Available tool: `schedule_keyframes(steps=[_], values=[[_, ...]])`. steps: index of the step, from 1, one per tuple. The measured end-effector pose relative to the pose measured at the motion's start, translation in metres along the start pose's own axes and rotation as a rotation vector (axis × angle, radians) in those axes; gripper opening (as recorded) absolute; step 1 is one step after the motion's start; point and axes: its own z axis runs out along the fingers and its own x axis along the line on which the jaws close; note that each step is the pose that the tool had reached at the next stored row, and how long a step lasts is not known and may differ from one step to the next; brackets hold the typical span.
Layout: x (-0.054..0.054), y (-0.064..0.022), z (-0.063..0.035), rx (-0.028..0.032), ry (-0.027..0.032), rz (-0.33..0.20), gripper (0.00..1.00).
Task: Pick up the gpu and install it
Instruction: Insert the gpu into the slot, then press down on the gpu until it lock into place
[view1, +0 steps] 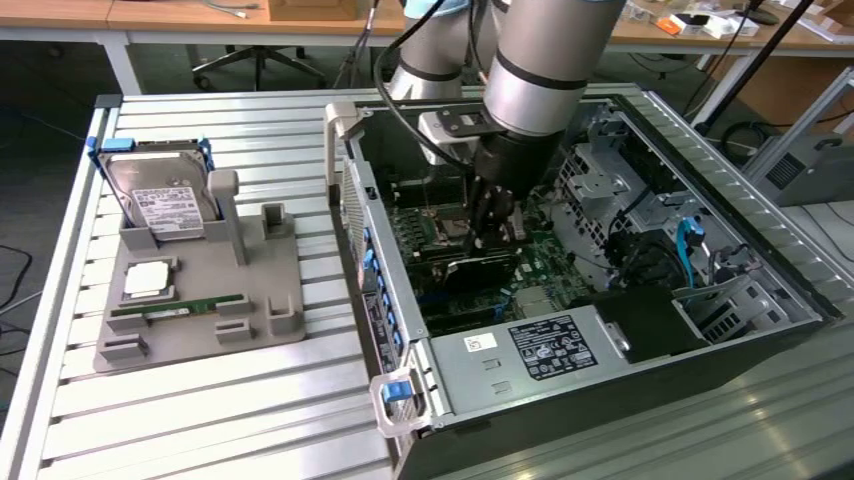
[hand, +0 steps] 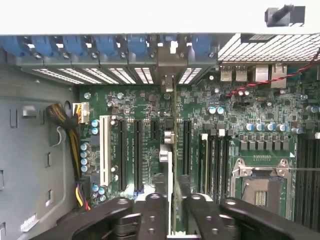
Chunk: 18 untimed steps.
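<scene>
A green glossy motherboard (hand: 145, 107) is seen beneath matt black gripper (hand: 171, 210) fingers (hand: 150, 215); the ribbed table (view1: 200, 410) is bare metal, the parts stand (view1: 200, 310) dull grey plastic.

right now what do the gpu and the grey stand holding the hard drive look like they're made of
gpu: dark circuit board, matte, seen edge-on in the wrist view; its silver end looks like bare sheet metal.
Grey stand: probably moulded or printed plastic, uniformly matte with blocky shapes.
Hard drive: brushed metal casing, white paper label.

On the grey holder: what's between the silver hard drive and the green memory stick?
A square silver processor chip lies between them, as the exterior view shows.
</scene>
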Motion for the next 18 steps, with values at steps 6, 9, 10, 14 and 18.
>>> schedule_keyframes(steps=[6, 9, 10, 14, 18], values=[[0.000, -0.0385, 0.0018, -0.0283, -0.0001, -0.001, 0.11], [0.000, -0.0521, 0.0020, -0.0359, -0.0005, -0.001, 0.11], [0.000, -0.0541, 0.0019, -0.0368, -0.0005, -0.002, 0.11], [0.000, -0.0542, 0.0019, -0.0369, -0.0006, -0.001, 0.11], [0.000, -0.0543, 0.0019, -0.0369, -0.0006, -0.002, 0.11]])
